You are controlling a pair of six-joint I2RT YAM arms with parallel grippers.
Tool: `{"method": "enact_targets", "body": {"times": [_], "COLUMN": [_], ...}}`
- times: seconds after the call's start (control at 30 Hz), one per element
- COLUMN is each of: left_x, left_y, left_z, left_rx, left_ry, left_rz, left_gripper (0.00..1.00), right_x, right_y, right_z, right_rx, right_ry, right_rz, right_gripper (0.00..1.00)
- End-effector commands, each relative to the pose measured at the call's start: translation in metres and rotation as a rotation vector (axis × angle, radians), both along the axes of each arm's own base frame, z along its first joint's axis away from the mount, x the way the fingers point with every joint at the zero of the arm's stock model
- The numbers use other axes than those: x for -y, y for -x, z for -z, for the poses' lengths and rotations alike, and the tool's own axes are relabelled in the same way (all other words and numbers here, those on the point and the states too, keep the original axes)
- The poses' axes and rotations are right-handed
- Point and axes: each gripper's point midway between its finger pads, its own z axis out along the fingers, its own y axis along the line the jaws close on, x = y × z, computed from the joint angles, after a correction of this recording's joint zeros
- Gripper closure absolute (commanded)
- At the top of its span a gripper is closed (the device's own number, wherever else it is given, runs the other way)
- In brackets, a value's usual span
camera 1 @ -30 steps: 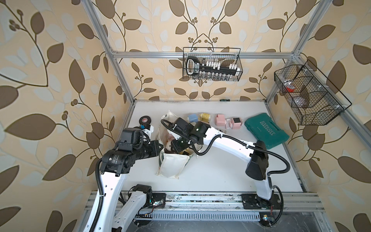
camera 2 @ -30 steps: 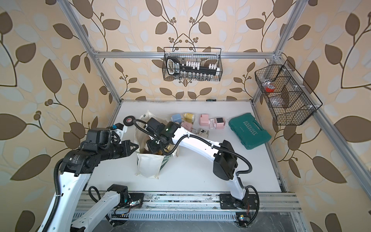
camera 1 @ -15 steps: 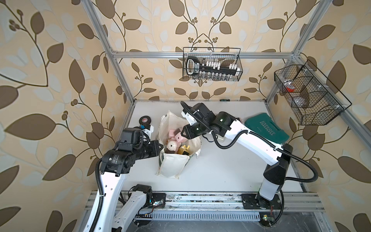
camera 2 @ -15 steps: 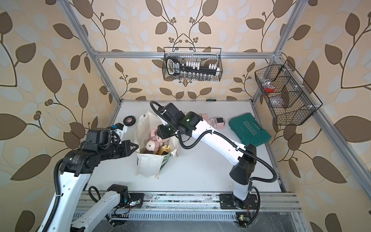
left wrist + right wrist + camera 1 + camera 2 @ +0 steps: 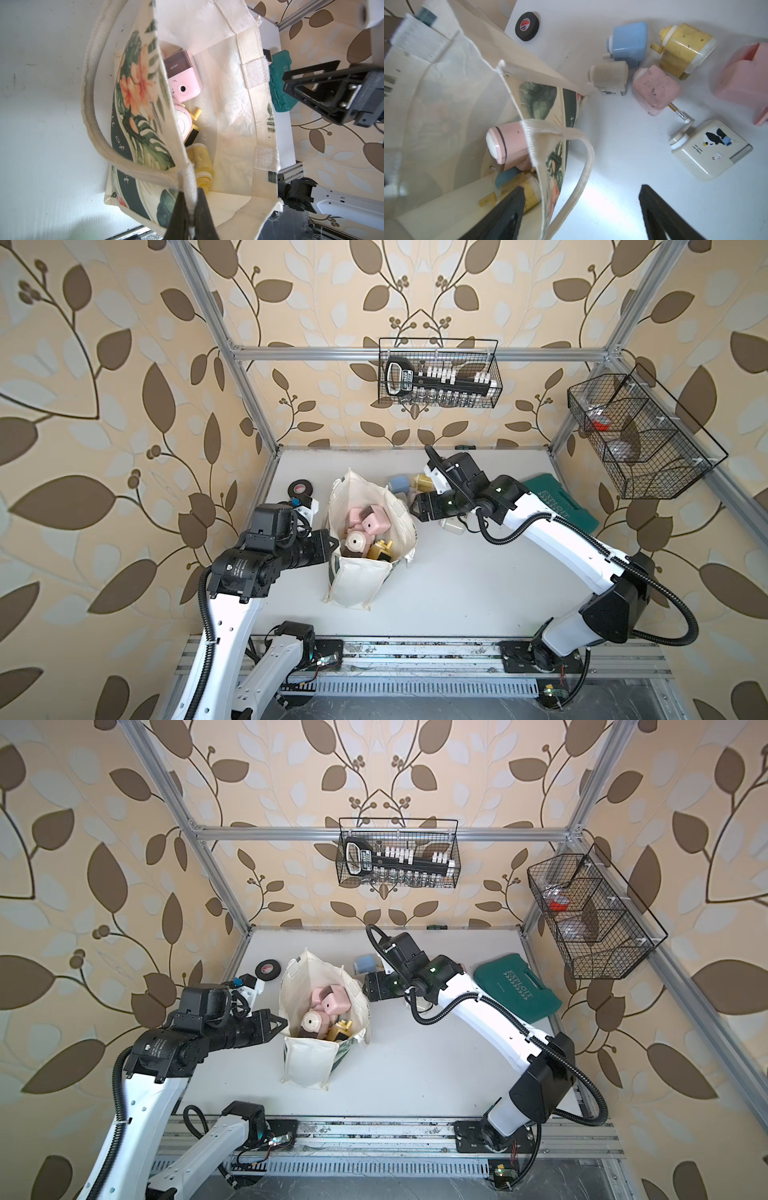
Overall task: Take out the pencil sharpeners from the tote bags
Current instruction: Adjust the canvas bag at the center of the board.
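left claw (image 5: 192, 209) pinched, right claw (image 5: 581, 209) agape

Cream canvas tote bag (image 5: 234, 116), one face printed with dark green leaves and pink-orange flowers. Inside: pink sharpener with brown top (image 5: 182, 76), yellow sharpener (image 5: 200, 164); at 1 o'clock of the bag, light blue sharpener (image 5: 629, 44), yellow one with white end (image 5: 685, 51), pale pink (image 5: 656, 89), cream with penguin sticker (image 5: 710, 148). Teal case (image 5: 517, 988), black tape roll (image 5: 527, 26), black wire baskets (image 5: 440, 375), tan wallpaper with brown leaves (image 5: 104, 377).
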Motion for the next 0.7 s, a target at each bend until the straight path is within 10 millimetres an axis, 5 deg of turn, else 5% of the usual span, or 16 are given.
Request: {"method": "enact_targets", "body": {"times": [0.0,0.27,0.47,0.53,0.67], "left_x": [0.009,0.008,0.003,0.000,-0.009], "left_y": [-0.014,-0.011,-0.007,-0.005,-0.007], "left_z": [-0.039,-0.032,-0.038,-0.043,-0.050], "left_rx": [0.154,0.122,0.115,0.105,0.056], "left_ry": [0.037,0.034,0.007,-0.008,-0.058], "left_rz": [0.043,0.041,0.020,0.010,-0.022], "left_gripper": [1.00,1.00,1.00,0.78,0.41], "right_x": [-0.024,-0.061,-0.073,-0.076,-0.080], "right_y": [0.011,0.029,0.027,0.024,0.028], "right_z": [0.021,0.046,0.054,0.049,0.046], "right_rx": [-0.091,-0.153,-0.153,-0.124,-0.096], "right_ry": [-0.058,-0.108,-0.105,-0.113,-0.151], "right_rz": [-0.084,-0.145,-0.155,-0.154,-0.170], "right_gripper": [0.14,0.26,0.72,0.86,0.98]}}
